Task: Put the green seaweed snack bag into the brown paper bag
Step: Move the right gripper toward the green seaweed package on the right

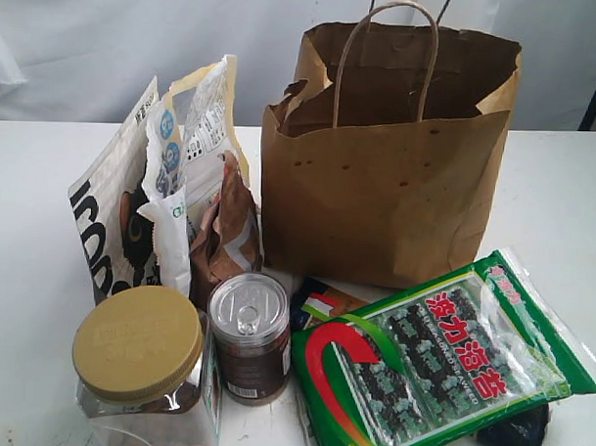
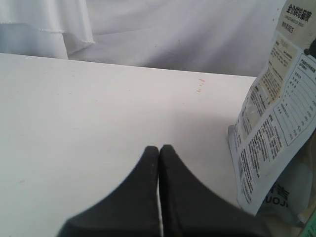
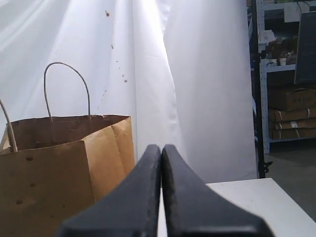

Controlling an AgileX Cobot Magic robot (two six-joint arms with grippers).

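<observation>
- While my left pincer (image 2: pixel 159 148) and right pincer (image 3: pixel 162 147) are closed on nothing, green seaweed snack bag (image 1: pixel 440 360) lies on table (image 1: pixel 563 193), front right.
- brown paper bag (image 1: pixel 387 197) stands upright, mouth open, just behind it.

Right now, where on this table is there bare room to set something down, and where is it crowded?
The table is bare right of the brown paper bag, behind the green seaweed snack bag, and again left of the standing white pouches. The front is crowded: jar, can and snack bag sit close together.
</observation>
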